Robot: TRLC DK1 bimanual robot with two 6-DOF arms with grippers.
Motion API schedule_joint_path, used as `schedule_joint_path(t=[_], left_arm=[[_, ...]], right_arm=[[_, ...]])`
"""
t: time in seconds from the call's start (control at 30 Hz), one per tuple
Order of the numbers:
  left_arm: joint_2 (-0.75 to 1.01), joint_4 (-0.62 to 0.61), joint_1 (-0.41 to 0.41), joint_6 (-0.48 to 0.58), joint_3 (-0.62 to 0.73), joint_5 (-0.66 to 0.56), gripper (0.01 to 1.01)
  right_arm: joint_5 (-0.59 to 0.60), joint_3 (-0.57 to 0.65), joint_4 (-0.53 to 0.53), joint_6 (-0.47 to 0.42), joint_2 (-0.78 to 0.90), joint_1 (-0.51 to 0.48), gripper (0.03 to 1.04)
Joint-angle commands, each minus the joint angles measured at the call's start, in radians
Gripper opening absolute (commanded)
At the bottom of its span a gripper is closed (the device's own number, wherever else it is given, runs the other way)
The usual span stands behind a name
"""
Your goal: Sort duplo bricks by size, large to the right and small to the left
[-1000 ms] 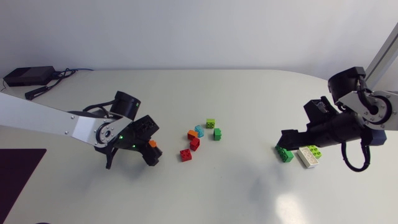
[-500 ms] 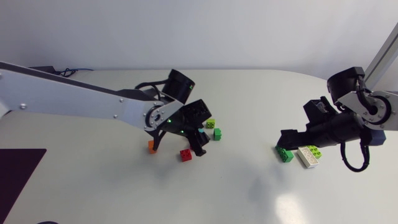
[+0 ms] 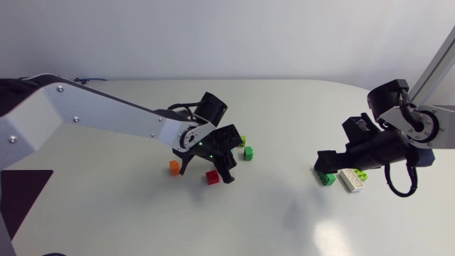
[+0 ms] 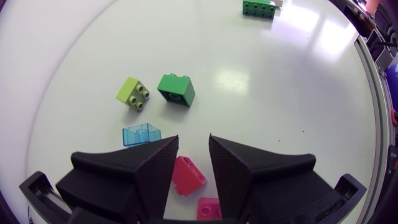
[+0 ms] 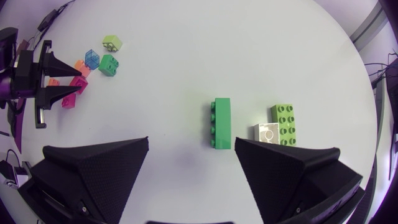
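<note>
My left gripper (image 3: 219, 158) is down in the cluster of small bricks at mid-table, shut on a red small brick (image 4: 186, 176) that shows between its fingers. Beside it lie a second red brick (image 3: 212, 176), a clear blue one (image 4: 141, 134), a lime one (image 3: 242, 141) and a green one (image 3: 248, 152). A small orange brick (image 3: 173, 166) lies alone to the left. At the right, my right gripper (image 3: 323, 160) hangs open above a large green brick (image 5: 221, 122), not touching it. A white brick (image 3: 352, 179) and a large lime brick (image 5: 286, 121) lie next to it.
A black box with cables (image 3: 32, 84) sits at the table's far left corner. A dark mat (image 3: 18, 199) lies at the near left edge. Bare tabletop separates the small cluster from the large bricks.
My left arm swung right from the orange brick, left lying on the table, to the central cluster and shut its fingers there. The right arm barely shifted.
</note>
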Motion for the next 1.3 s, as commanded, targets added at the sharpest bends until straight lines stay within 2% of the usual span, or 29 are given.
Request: schedule_joint_path(t=[0.0, 0.27, 0.47, 0.8, 1.1, 1.27], left_arm=[[0.019, 0.006, 0.025, 0.026, 0.020, 0.004, 0.341], [0.019, -0.016, 0.079, 0.048, 0.003, 0.003, 0.339], [0.016, -0.022, 0.088, 0.062, -0.017, 0.003, 0.339], [-0.089, -0.030, 0.171, 0.161, -0.197, 0.004, 0.341], [-0.108, -0.042, 0.160, 0.155, -0.184, 0.024, 0.339], [-0.128, -0.050, 0.207, 0.197, -0.244, 0.023, 0.339]], right_arm=[[0.003, 0.005, -0.013, 0.026, 0.002, 0.008, 1.00], [0.001, 0.005, -0.019, 0.026, -0.015, 0.011, 1.00], [0.001, 0.003, -0.030, 0.026, -0.025, 0.016, 1.00], [0.001, 0.003, -0.042, 0.027, -0.045, 0.025, 1.00], [0.001, 0.006, -0.059, 0.049, -0.073, 0.048, 1.00], [0.003, 0.009, -0.068, 0.047, -0.084, 0.048, 1.00]])
